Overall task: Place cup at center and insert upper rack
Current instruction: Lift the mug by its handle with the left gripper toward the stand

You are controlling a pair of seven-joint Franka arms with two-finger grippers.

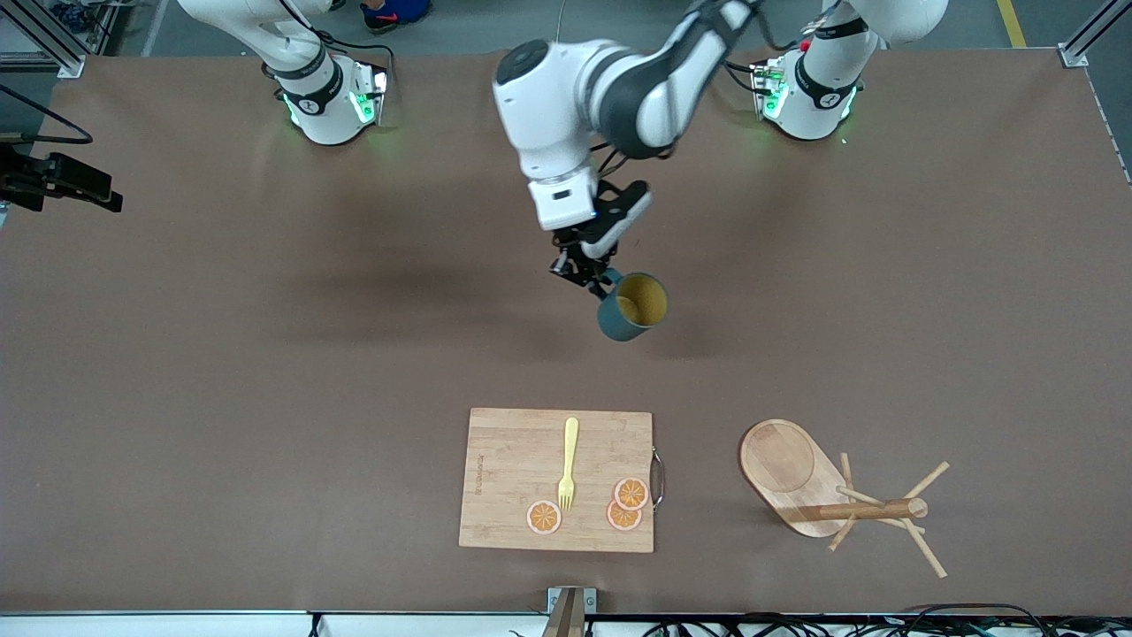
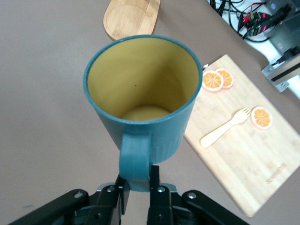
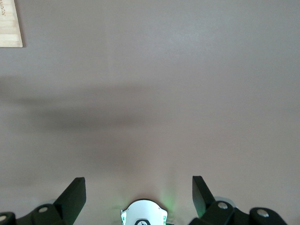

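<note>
Left hand (image 1: 591, 272) clamped on cup (image 1: 631, 306) handle, cup tilted, mouth toward front camera, over table centre

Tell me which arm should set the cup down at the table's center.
Left. Its claw already grips the dark teal mug by its handle above mid-table; the right claw is open and empty.

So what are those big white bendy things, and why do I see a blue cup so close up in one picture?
They are two robot arms. One camera looks down at the table; the others sit on each arm's wrist. The left gripper pinches the cup by its handle, up over the middle of the table, so its wrist camera sees it close. The right gripper waits open over bare table. Nearer the front camera lie a cutting board with a fork and orange slices, and beside it the upper rack, toward the left arm's end.
</note>
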